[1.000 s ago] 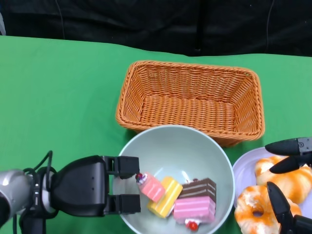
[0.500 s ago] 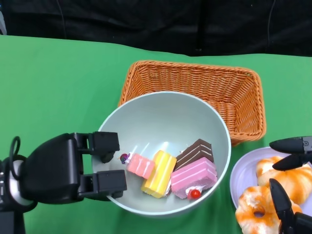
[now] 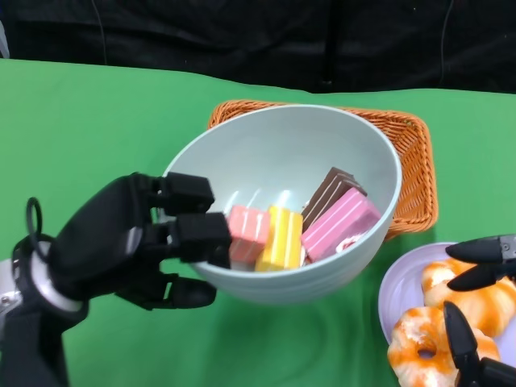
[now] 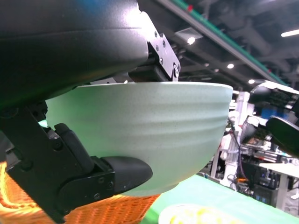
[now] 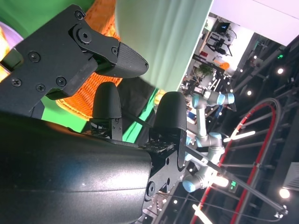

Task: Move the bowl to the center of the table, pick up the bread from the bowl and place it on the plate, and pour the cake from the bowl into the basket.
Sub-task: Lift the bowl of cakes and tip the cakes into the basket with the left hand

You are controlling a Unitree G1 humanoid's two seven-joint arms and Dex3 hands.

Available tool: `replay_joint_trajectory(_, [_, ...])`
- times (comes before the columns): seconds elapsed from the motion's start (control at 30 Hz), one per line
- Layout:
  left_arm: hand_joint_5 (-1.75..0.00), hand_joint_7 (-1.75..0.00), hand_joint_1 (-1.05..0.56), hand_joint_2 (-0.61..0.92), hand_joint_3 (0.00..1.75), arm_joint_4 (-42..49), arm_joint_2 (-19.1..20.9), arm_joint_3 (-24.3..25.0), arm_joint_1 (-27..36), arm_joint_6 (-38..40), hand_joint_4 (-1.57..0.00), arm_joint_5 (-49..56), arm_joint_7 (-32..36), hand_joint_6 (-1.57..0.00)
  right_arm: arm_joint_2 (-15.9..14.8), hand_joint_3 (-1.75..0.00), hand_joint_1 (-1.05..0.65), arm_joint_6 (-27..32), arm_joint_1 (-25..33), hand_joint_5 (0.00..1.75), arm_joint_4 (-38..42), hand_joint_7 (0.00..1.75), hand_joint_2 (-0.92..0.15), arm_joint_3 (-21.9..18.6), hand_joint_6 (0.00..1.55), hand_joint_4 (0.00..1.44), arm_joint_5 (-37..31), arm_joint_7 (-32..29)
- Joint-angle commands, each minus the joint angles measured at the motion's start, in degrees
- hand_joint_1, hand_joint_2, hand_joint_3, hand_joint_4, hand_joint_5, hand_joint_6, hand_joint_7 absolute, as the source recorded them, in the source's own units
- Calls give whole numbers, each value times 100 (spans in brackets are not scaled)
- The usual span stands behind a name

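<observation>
In the head view the left robot hand [image 3: 133,242] grips the pale green bowl [image 3: 274,153] by its rim at the bowl's 8 o'clock, fingers inside over the edge and thumb under the wall. The bowl is held off the green table [image 3: 97,121], tilted, and overlaps the near edge of the orange basket [image 3: 415,173] at 12 o'clock. Inside lie cake pieces [image 3: 302,230]: pink, yellow, brown-topped. A second ago the bowl sat lower, in front of the basket; it has since risen and moved over it. At 4 o'clock the right robot hand [image 3: 476,322] hovers with fingers spread over the bread [image 3: 431,334] on the lavender plate [image 3: 391,286], holding nothing. The right wrist view shows its fingers [image 5: 117,58] apart, basket and bowl wall beyond. The left wrist view shows the bowl's outer wall clamped between fingers and thumb [image 4: 126,172], above the basket.
</observation>
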Motion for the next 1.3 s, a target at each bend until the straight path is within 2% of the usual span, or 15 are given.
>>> replay_joint_trajectory(0.03, [-175, -169, -23, 21, 165, 82, -340, 235, -86, 222, -105, -805, -931, -84, 1, -119, -10, -45, 74, 151, 74, 133, -36, 57, 36, 46, -29, 3])
replay_joint_trajectory(0.17, [-175, -166, -19, 15, 172, 79, -897, 379, -67, 753, -105, -1841, -2165, -87, -63, -120, -10, -128, 138, 150, 135, 130, -35, 105, 38, 46, -27, 45])
replay_joint_trajectory(0.23, [-175, -171, -15, 13, 174, 19, -1149, 480, -23, 1068, -104, -2300, -2699, -85, -77, -121, -9, -140, 159, 150, 138, 129, -34, 131, 39, 47, -35, 60])
replay_joint_trajectory(0.3, [-175, -173, -12, 14, 174, 132, -1626, 575, -49, 1483, -103, -2878, -3211, -84, -88, -122, -10, -200, 178, 150, 193, 128, -34, 158, 40, 47, -52, 47])
replay_joint_trajectory(0.4, [-175, -173, -8, 16, 175, 380, -2190, 807, -123, 1777, -102, -3283, -3711, -82, -101, -121, -11, -258, 199, 149, 236, 127, -34, 172, 40, 47, -79, 27])
replay_joint_trajectory(0.63, [-175, -171, -14, 20, 173, 412, -3217, 1400, -127, 3015, -101, -3805, -4412, -85, -79, -119, -12, -277, 214, 148, 280, 125, -36, 194, 42, 49, -104, 2])
replay_joint_trajectory(0.73, [-175, -170, -13, 20, 173, 331, -3370, 1599, -79, 3194, -102, -3761, -4595, -86, -79, -119, -12, -276, 215, 149, 281, 126, -36, 198, 42, 49, -104, -1])
replay_joint_trajectory(0.83, [-175, -172, -15, 22, 173, 467, -4184, 2015, -258, 4466, -103, -4396, -4448, -86, -97, -120, -9, -253, 250, 149, 272, 126, -36, 228, 41, 47, -12, 53])
replay_joint_trajectory(0.93, [-175, -172, -19, 22, 173, 385, -4641, 2408, -354, 5523, -107, -4808, -4309, -90, -111, -120, -9, -271, 255, 150, 292, 126, -36, 226, 41, 47, 7, 65])
replay_joint_trajectory(1.07, [-175, -173, -14, 25, 172, 301, -4998, 2837, -436, 6351, -107, -5094, -4141, -89, -112, -120, -8, -274, 271, 150, 298, 126, -36, 236, 41, 47, 23, 69])
replay_joint_trajectory(1.3, [-175, -174, -17, 28, 175, 231, -5457, 3751, -670, 7715, -109, -6032, -3810, -88, -96, -121, -8, -271, 284, 150, 298, 126, -35, 259, 42, 46, 23, 57])
